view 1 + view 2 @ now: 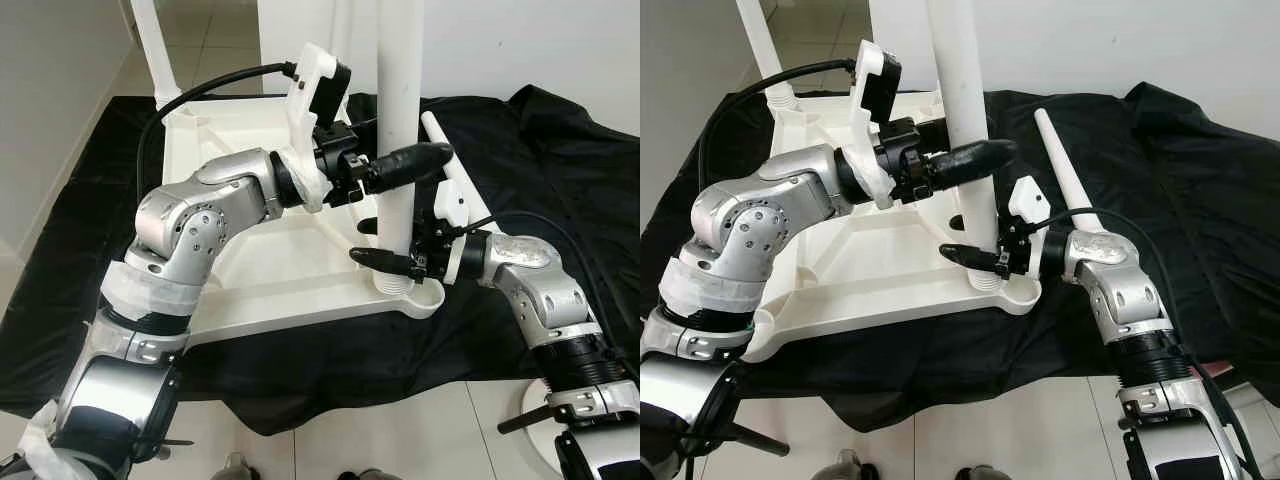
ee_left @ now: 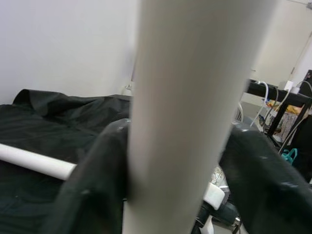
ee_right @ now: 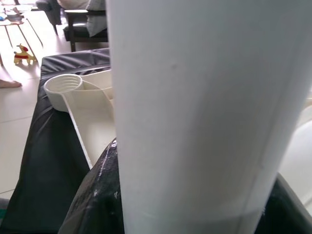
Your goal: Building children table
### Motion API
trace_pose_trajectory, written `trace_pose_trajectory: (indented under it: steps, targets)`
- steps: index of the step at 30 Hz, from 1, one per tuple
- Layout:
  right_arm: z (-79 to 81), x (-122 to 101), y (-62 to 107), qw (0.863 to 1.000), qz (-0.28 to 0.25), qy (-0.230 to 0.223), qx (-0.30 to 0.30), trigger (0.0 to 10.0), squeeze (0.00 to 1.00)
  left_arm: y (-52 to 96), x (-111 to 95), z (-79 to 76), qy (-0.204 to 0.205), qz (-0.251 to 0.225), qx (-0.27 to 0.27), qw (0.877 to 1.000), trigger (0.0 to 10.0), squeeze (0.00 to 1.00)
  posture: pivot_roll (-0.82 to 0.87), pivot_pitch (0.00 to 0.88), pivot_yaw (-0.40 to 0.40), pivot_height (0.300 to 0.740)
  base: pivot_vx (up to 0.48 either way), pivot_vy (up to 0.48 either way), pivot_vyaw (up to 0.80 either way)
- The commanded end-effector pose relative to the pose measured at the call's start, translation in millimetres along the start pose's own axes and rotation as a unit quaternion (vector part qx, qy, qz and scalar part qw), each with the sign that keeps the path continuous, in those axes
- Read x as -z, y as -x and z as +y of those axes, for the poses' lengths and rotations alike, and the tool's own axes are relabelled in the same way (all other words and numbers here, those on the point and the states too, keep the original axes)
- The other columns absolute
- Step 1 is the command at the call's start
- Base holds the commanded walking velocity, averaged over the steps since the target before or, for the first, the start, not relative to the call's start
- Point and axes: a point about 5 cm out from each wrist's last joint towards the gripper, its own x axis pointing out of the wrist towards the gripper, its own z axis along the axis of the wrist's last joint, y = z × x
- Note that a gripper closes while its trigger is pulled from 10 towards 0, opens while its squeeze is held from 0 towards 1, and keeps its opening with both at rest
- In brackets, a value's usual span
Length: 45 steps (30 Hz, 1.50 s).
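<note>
Table top (image 1: pixel 270 270): white plastic, lying upside down on the black cloth, ribs facing up; it fills the middle of the head views.
Black cloth (image 1: pixel 560 160): spread over a work table under all the parts.
Upright leg (image 1: pixel 398 130): white tube held vertical above the near right corner socket (image 1: pixel 415 292) of the table top; long axis points straight up, threaded end just above the socket.
Left gripper (image 1: pixel 400 170): reaches in from the left, higher on the upright leg; one black finger passes in front of the tube, and the left wrist view shows a finger on each side, so it is clamped around the leg.
Right gripper (image 1: pixel 385 245): reaches in from the right, low on the same leg, just above the socket; fingers sit either side of the tube, closed on it.
Key relation: both grippers hold one vertical axis, left above right; the right gripper is nearer the socket, so it likely guides the seating while the left steadies the top.
Step in hand: judged to be seating this leg into its socket.
Far leg (image 1: pixel 150 40): already standing at the far left corner.
Spare leg (image 1: pixel 1065 170): lies flat on the cloth beside the right arm, apart from the table top.
Open sockets (image 3: pixel 63 85): near left and near right corners, not yet filled.
</note>
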Motion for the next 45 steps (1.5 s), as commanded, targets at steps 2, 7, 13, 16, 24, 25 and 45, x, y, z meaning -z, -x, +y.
trace_pose_trajectory:
  steps: [2, 7, 13, 16, 24, 25, 45]
  targets:
    - [-0.3, -2, -5.0, 1.0, 0.003, 0.011, -0.014, 10.0, 0.0, -6.3, -4, -9.8, -0.015, 0.005, 0.074, 0.997, 0.0, 0.0, 0.03, 0.047, -0.04, 0.74, 0.0, 0.0, 0.0]
    - [-0.7, -2, -8.5, 1.0, 0.001, 0.014, -0.016, 10.0, 0.0, -6.3, -5, -8.3, -0.023, 0.01, 0.071, 0.997, 0.0, 0.0, 0.03, 0.034, -0.04, 0.74, 0.0, 0.0, 0.0]
    - [-1.5, 0, -10.7, 1.0, -0.009, 0.011, -0.004, 10.0, 0.0, -5.5, 0, -4.0, -0.036, 0.024, 0.052, 0.998, 0.0, 0.0, 0.03, 0.022, -0.039, 0.74, 0.0, 0.0, 0.0]
    - [-5.1, 0, -10.9, 1.0, -0.016, -0.004, 0.008, 10.0, 1.0, -7.4, 0, -0.4, -0.05, 0.043, 0.03, 0.997, 10.0, 0.0, 0.03, 0.018, -0.037, 0.74, 0.0, 0.0, 0.0]
    - [-16.0, -15, -12.6, 0.997, -0.059, 0.007, 0.053, 10.0, 1.0, -13.9, -13, 14.5, -0.106, 0.066, -0.067, 0.99, 10.0, 0.0, 0.02, 0.004, -0.039, 0.74, 0.0, 0.0, 0.0]
    - [-16.0, -15, -12.6, 0.997, -0.059, 0.007, 0.053, 10.0, 1.0, -13.9, -13, 14.5, -0.106, 0.066, -0.067, 0.99, 10.0, 0.0, 0.02, 0.004, -0.039, 0.74, 0.0, 0.0, 0.0]
    - [-42.1, -28, -44.0, 0.949, -0.119, 0.018, 0.292, 10.0, 0.0, -24.1, -56, 49.1, -0.164, 0.02, -0.256, 0.952, 10.0, 0.0, 0.0, 0.009, -0.042, 0.74, 0.0, 0.0, 0.0]
